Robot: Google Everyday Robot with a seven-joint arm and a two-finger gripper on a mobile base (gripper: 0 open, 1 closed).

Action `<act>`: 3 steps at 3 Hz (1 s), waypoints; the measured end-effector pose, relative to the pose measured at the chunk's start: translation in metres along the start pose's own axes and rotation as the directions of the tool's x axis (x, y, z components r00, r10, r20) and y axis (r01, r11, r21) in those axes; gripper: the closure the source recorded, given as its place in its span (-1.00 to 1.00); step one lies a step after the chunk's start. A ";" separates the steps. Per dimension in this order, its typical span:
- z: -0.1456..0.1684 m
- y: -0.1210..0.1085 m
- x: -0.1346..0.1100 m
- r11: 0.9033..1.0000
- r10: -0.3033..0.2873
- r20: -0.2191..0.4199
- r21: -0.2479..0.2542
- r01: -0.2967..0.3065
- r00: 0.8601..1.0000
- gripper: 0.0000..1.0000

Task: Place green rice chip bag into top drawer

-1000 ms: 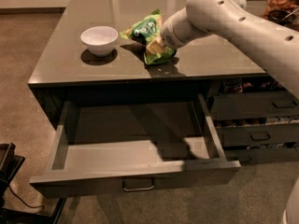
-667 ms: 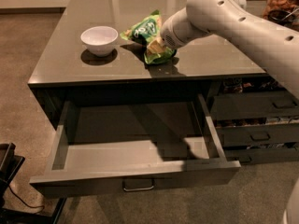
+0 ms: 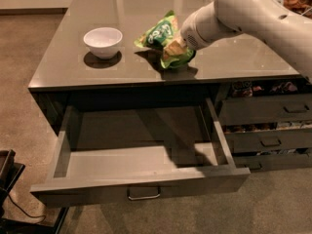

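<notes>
The green rice chip bag (image 3: 158, 33) lies crumpled on the grey countertop (image 3: 122, 62), right of centre near the front edge. My gripper (image 3: 181, 47) is down on the bag's right end, mostly hidden by my white wrist and arm, which reach in from the upper right. The top drawer (image 3: 141, 186) is pulled wide open below the counter's front edge. Its inside is bare, and its small metal handle (image 3: 144, 195) sits at the centre of the front panel.
A white bowl (image 3: 103, 41) stands on the counter left of the bag. Narrower stacked grey drawers (image 3: 265, 113) are at the right, slightly open with items inside. A dark object (image 3: 7, 179) sits on the floor at the lower left.
</notes>
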State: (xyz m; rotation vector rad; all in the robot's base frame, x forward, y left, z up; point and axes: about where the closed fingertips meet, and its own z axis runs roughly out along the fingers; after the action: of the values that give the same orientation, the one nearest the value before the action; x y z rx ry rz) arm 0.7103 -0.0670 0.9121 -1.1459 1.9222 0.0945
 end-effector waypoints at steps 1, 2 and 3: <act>-0.042 0.001 0.004 0.997 -0.072 0.039 -0.037 0.074 0.997 1.00; -0.042 0.001 0.004 0.997 -0.070 0.039 -0.038 0.072 0.997 1.00; -0.041 0.009 0.003 0.989 -0.117 0.055 -0.080 0.122 0.992 1.00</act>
State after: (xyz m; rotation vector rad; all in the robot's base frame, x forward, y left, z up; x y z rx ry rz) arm 0.6766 -0.0825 0.9324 -1.2995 1.8157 0.1378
